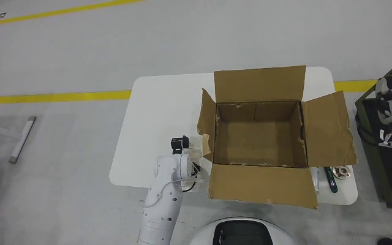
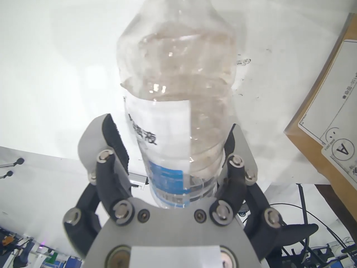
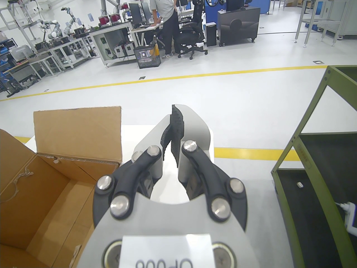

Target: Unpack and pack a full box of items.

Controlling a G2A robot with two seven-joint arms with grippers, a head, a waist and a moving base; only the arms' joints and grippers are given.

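Note:
A clear plastic bottle (image 2: pixel 178 85) with a white and blue label lies between the fingers of my left gripper (image 2: pixel 172 124), its base toward the palm and its cap pointing away. One finger touches the bottle; the other pad (image 2: pixel 115 140) stands a little off it, so the gripper is open around it. In the top view this gripper (image 1: pixel 191 154) and the bottle (image 1: pixel 196 146) sit over the white table (image 1: pixel 159 122), just beside the left flap of the open, empty cardboard box (image 1: pixel 260 82). My right gripper (image 3: pixel 175 118) is shut on nothing, beside the box (image 3: pixel 55 174).
A green-handled tool (image 1: pixel 331 179) and a metal fitting (image 1: pixel 343 171) lie at the table's near right corner. A green cart (image 1: pixel 373 141) stands close off the right end of the table. The box's spread flaps cover much of the table.

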